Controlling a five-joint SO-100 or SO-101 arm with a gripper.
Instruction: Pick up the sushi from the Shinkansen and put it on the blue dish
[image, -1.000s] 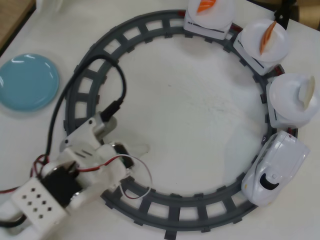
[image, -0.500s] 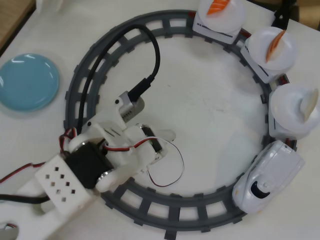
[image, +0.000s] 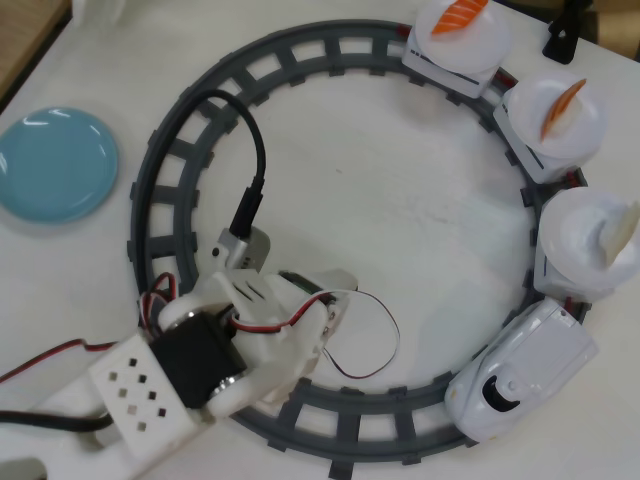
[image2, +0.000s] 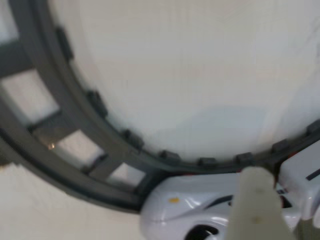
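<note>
In the overhead view the white Shinkansen (image: 515, 372) rides the lower right of the grey ring track (image: 180, 150), pulling three cars with white plates. The pale cream sushi (image: 622, 232) stands on the first plate (image: 575, 240) behind the engine. On each of the two further plates lies an orange-topped piece (image: 562, 108), (image: 460, 15). The blue dish (image: 58, 165) is bare at the far left, outside the track. My gripper (image: 343, 287) reaches from the lower left, inside the ring, looks shut and holds nothing. In the wrist view one finger (image2: 256, 205) hangs over the engine's rear part.
A black cable (image: 255, 160) loops from the arm across the left track. Thin red and white wires (image: 385, 335) dangle near the gripper. A wooden edge (image: 25, 35) borders the white table at top left. A dark object (image: 562, 38) stands at top right.
The arm has unfolded and swung right, toward the inside of the ring. The train has run clockwise, its nose now lower and further left, and the plates followed along the right side.
</note>
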